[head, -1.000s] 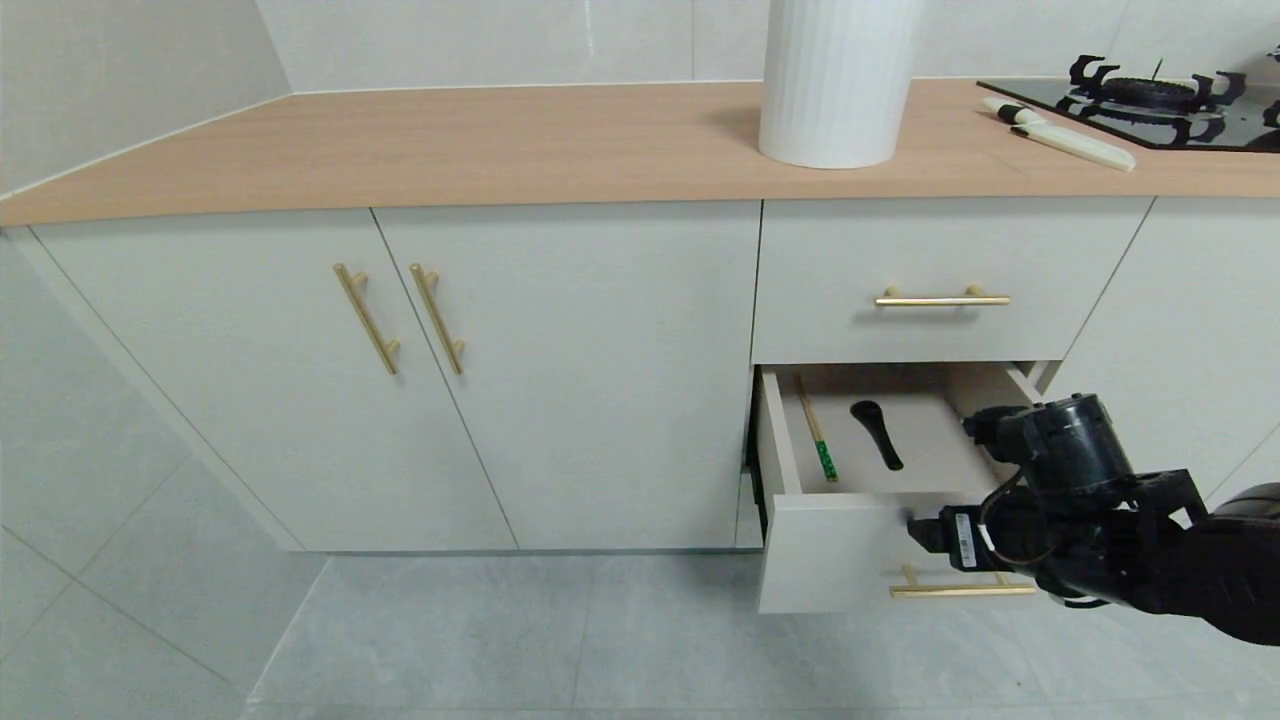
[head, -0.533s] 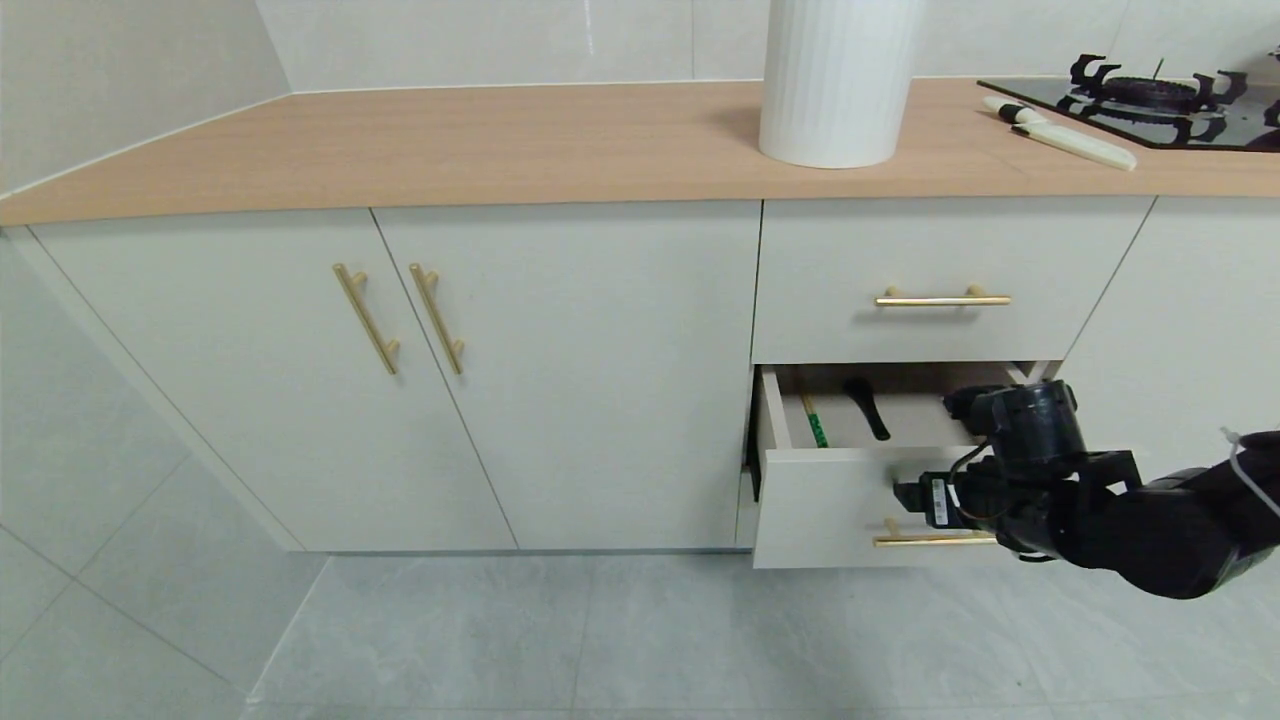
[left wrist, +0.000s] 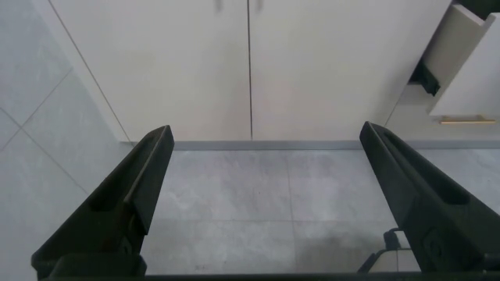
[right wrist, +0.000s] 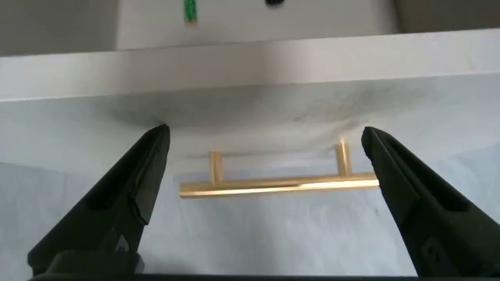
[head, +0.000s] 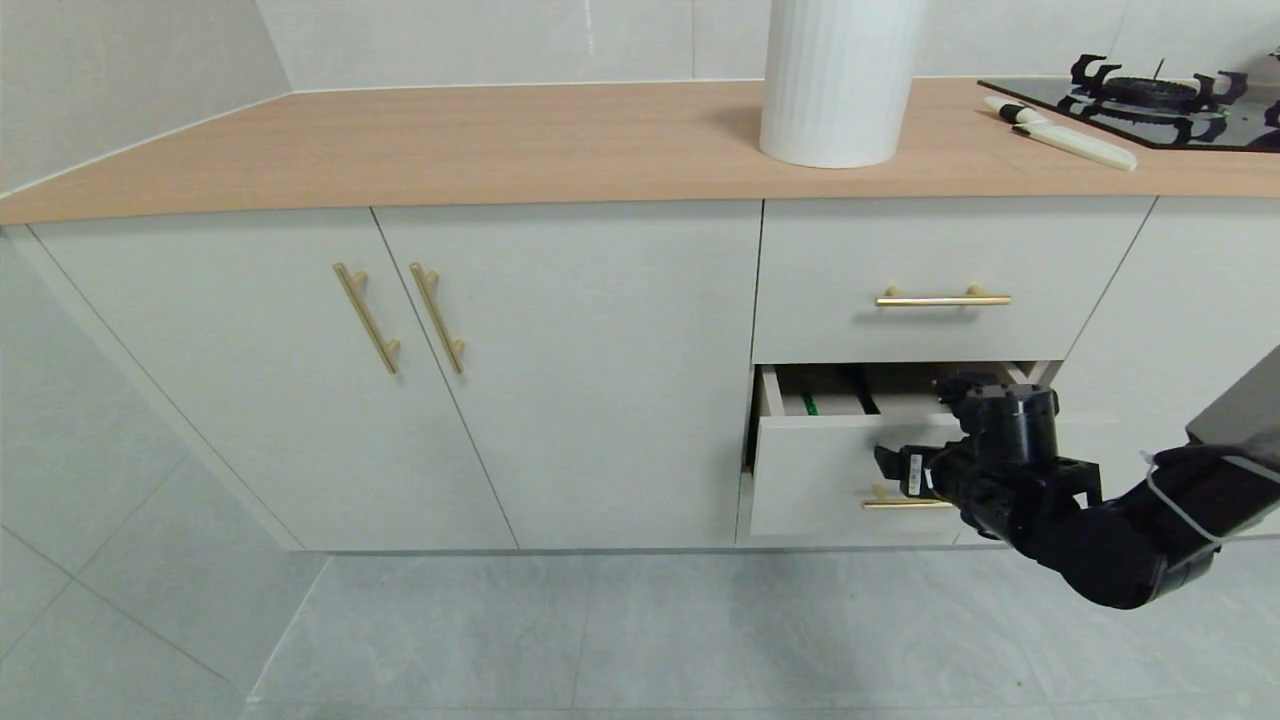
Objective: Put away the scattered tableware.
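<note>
Two pieces of tableware lie in the lower drawer point(head: 840, 480), which stands a little way open under the counter point(head: 450, 140): a pair of chopsticks point(head: 808, 404) with a green band near the drawer's left wall, and a black spoon point(right wrist: 273, 2) just beside them, both mostly hidden behind the drawer front. My right tool point(head: 900, 472) sits low against that front, released, its fingers point(right wrist: 141, 187) spread wide to either side of the brass handle point(right wrist: 277, 185); I cannot tell whether they touch the bar. My left tool point(left wrist: 263, 136) hangs released as well, gripping nothing, over the grey floor point(left wrist: 258, 203) in front of the two shut cupboard doors point(head: 400, 380). Above the lower drawer, the upper drawer point(head: 940, 250) is shut. On the counter a tall white ribbed canister point(head: 838, 80) stands above the drawers, and to its right a cream-coloured knife point(head: 1060, 140) lies at the edge of the gas hob point(head: 1150, 100), well apart from the drawer. The right arm itself crosses in front of the drawer's right end.
</note>
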Tool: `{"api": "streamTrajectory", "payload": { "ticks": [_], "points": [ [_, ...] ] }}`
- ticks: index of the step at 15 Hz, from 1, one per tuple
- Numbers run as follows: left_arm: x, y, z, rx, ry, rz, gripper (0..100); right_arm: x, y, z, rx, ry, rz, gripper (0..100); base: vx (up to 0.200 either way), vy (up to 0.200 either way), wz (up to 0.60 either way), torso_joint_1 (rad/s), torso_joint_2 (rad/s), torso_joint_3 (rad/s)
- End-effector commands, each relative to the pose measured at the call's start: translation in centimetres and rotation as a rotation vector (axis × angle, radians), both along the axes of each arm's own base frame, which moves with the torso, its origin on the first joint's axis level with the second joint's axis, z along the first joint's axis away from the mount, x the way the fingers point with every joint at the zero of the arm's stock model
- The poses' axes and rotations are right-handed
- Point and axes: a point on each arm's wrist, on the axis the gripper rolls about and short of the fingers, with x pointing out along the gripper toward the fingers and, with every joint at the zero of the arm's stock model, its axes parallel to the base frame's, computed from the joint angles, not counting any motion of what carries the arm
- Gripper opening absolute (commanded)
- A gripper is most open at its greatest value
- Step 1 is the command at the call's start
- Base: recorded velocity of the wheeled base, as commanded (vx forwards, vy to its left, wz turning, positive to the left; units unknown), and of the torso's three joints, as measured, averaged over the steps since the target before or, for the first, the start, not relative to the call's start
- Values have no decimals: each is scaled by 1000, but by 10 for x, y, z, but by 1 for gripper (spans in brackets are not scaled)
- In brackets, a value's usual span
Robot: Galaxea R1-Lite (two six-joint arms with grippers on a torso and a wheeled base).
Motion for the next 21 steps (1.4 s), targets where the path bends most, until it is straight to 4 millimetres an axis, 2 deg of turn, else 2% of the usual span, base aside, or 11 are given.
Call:
{"api": "streamTrajectory", "payload": {
  "ticks": [1,3,5,7,15,21],
  "points": [
    [0,0,0,0,1,1,100,8,-2,-21,-10,29,-13,100,0,0,0,0,0,0],
    [0,0,0,0,-1,1,100,21,0,-32,0,-22,-24,100,0,0,0,0,0,0],
    [0,0,0,0,1,1,100,26,1,-35,5,-52,-38,100,0,0,0,0,0,0],
    [0,0,0,0,1,1,100,28,-1,-33,12,-71,-47,100,0,0,0,0,0,0],
    [0,0,0,0,1,1,100,61,-1,-31,88,-181,-170,100,0,0,0,0,0,0],
    [0,0,0,0,1,1,100,81,-12,-31,126,-235,-245,100,0,0,0,0,0,0]
  ]
}}
